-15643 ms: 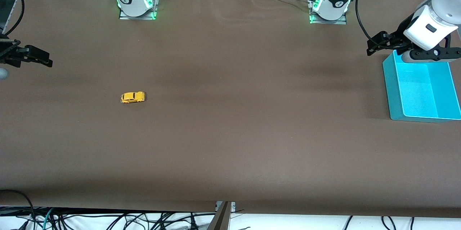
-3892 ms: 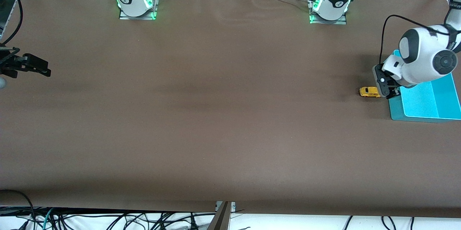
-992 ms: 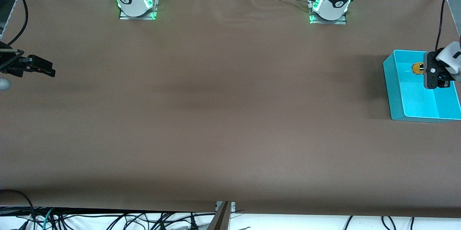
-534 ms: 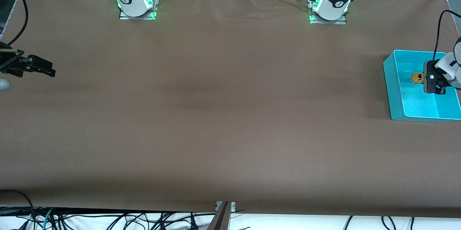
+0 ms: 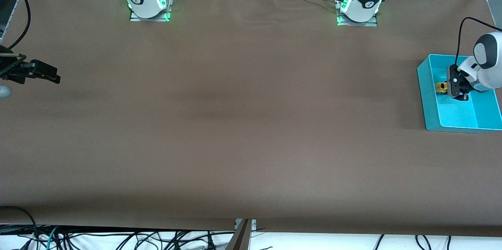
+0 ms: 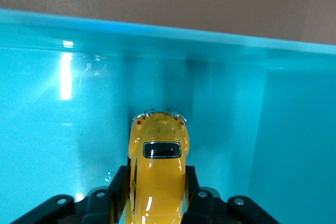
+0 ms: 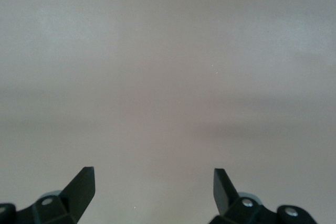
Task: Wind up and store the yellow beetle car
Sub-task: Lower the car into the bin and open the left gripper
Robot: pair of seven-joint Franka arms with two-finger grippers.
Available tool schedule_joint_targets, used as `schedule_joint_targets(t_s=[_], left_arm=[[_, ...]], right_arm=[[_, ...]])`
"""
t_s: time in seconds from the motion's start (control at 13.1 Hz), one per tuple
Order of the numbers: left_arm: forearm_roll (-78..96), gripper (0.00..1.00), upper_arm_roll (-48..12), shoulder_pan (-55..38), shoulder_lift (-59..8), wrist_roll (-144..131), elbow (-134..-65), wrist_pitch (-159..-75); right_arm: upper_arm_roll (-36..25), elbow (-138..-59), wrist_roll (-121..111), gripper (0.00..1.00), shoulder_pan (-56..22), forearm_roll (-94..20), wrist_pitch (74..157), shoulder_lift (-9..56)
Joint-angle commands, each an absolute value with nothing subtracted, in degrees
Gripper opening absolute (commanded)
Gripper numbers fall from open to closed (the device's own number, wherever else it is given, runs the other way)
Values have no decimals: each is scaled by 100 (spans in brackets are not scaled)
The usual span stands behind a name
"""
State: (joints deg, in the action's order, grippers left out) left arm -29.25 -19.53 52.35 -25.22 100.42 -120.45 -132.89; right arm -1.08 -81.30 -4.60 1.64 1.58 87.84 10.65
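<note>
Left end effector (image 5: 451, 87), clamped on the yellow beetle car (image 5: 441, 87), has sunk lower into the teal bin (image 5: 427, 97).

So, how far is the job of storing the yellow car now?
Nearly finished. The yellow beetle car is already inside the turquoise bin, at the left arm's end of the table. The left hand has its fingers on both sides of the car, low in the bin. Left to do: let go and lift out. Whether the car was wound cannot be seen. The right hand waits open over bare table.
</note>
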Motion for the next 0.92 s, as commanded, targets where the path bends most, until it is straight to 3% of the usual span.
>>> schedule_joint_targets(t_s=[0.0,0.38,0.69,0.84], left_arm=[[-3085,100,-2074,5309,-2417,10160,-12006,-13333],[-3006,100,-2328,5212,-1715,10195,-11717,-12501],[-2576,100,-3153,5160,-1608,10187,-10533,-10911],[-2261,100,-3601,5124,-1617,10021,-10048,-10548]], right_arm=[[-97,-8191,-413,100,193,79,8771,984],[-97,-8200,-413,100,193,79,8771,984],[-97,-8191,-413,100,202,79,8771,993],[-97,-8191,-413,100,202,79,8771,993]])
